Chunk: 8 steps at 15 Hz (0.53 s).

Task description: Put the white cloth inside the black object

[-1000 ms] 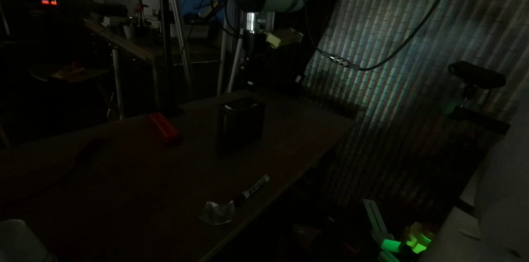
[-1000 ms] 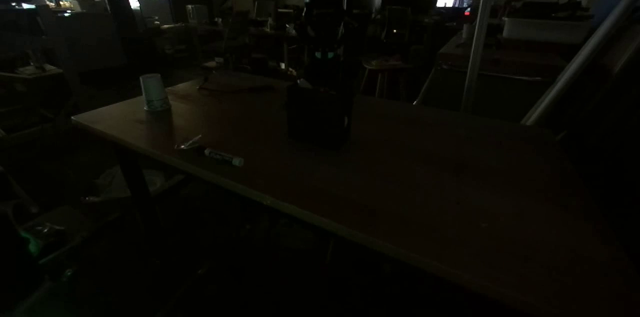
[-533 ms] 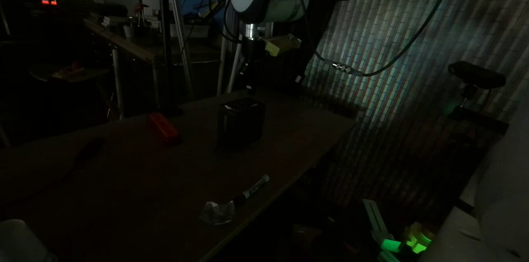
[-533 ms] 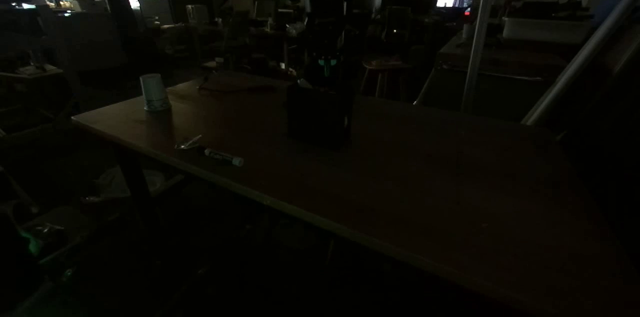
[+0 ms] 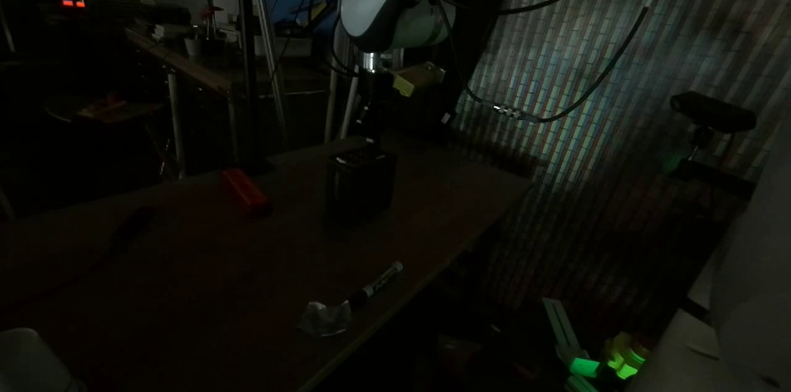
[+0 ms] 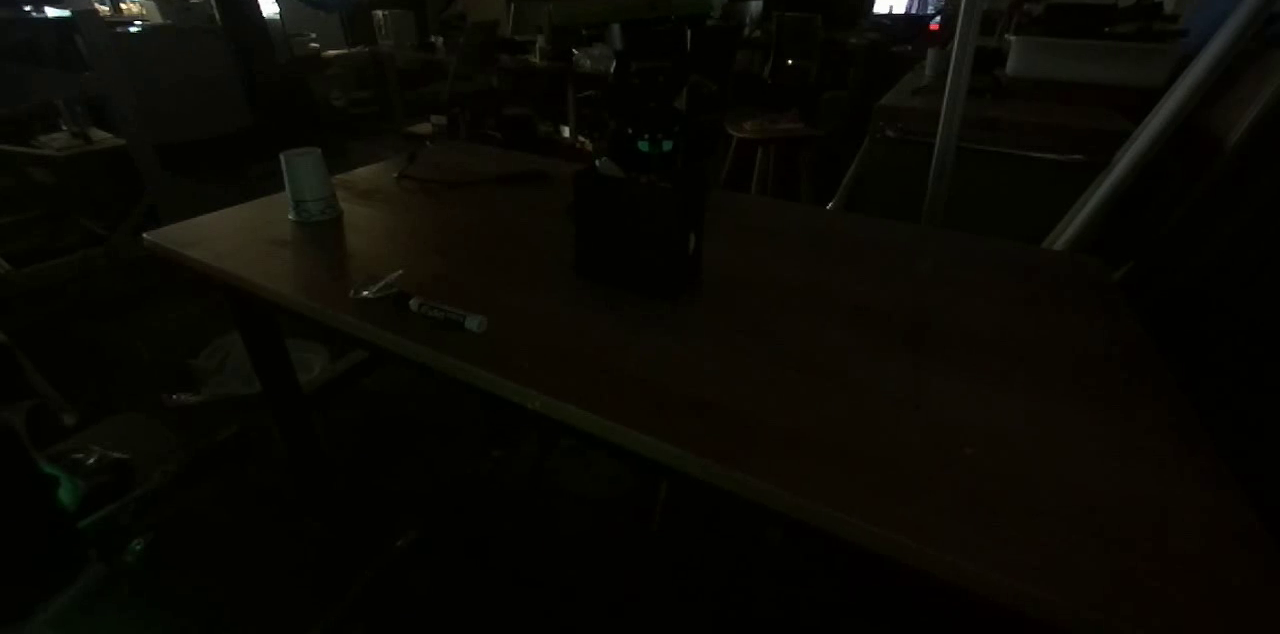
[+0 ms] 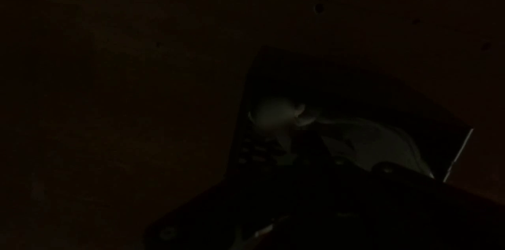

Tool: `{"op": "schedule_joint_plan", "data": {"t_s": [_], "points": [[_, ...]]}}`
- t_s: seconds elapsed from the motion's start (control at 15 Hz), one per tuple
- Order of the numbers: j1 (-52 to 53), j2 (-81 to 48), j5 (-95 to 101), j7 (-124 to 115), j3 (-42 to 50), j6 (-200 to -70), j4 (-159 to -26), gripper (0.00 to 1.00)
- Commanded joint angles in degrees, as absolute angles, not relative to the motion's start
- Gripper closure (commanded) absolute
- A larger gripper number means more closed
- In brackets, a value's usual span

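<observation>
The black object (image 5: 361, 188) stands upright on the table in both exterior views, a dark box with its top facing up. In the wrist view its wall (image 7: 335, 72) surrounds a pale, smooth-looking patch that appears to be the white cloth (image 7: 378, 143), lying inside. A blurred pale spot beside it cannot be made out. Directly above the box, low over its top, hangs my gripper (image 6: 655, 147), pointing down. Its fingers look shut, though darkness hides most of the tips; I see nothing held. A small pale bit shows at the box's upper edge in an exterior view.
A red block (image 5: 246, 189) lies beside the box. Near the table's edge are a marker (image 6: 448, 315) and a crumpled clear wrapper (image 5: 325, 319). An upturned pale cup (image 6: 312, 184) stands at a far corner, with a dark cable (image 6: 475, 177) close by.
Over the last second my arm has come down, bringing the gripper lower, closer to the top of the black object. Box and table items have stayed in place.
</observation>
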<state>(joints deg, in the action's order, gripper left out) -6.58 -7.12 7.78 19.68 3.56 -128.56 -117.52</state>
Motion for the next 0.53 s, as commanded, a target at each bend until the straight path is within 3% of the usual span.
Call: {"op": "schedule_joint_plan", "data": {"t_s": [0.0, 0.47], "points": [[-6.2, -8.0, 10.1, 20.4, 3.9, -130.1, -116.9, 1.0], [-5.9, -9.9, 14.3, 20.5, 3.6, -130.9, -116.5, 1.0]]}}
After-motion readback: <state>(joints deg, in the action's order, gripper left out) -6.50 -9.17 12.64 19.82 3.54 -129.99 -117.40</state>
